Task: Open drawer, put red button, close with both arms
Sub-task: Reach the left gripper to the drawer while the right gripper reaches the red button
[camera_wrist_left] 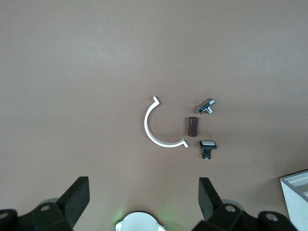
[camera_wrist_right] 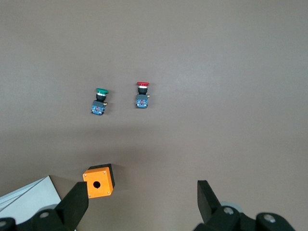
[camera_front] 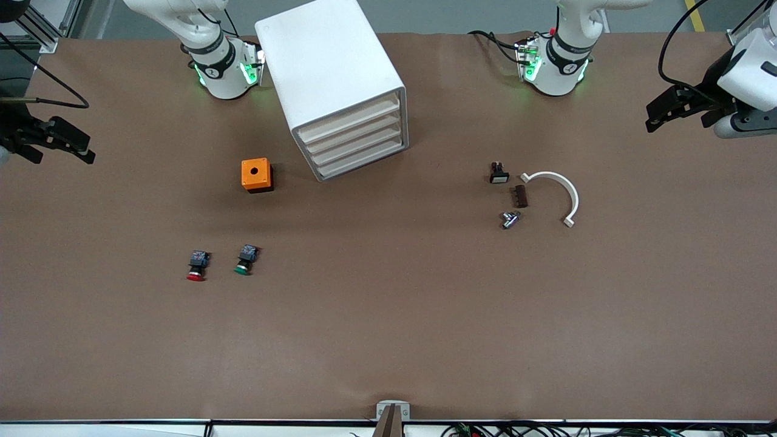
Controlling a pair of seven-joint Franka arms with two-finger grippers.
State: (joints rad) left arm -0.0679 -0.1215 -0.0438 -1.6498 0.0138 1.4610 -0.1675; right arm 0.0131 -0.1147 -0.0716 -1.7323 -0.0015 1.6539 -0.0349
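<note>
All drawers shut; red button (camera_front: 197, 266) lies toward the right arm's end; right gripper (camera_front: 57, 141) and left gripper (camera_front: 680, 108) both spread apart, empty.

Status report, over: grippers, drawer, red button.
Left gripper and right gripper open, waiting at table ends. White cabinet's four cream-fronted drawers shut. Red-capped push button on table beside green-capped button.

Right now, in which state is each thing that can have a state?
drawer: shut, like the three above it.
red button: lying on its side on the table, untouched.
green button: lying on its side beside it.
left gripper: open, over the table's left-arm end.
right gripper: open, waiting over the right-arm end.
</note>
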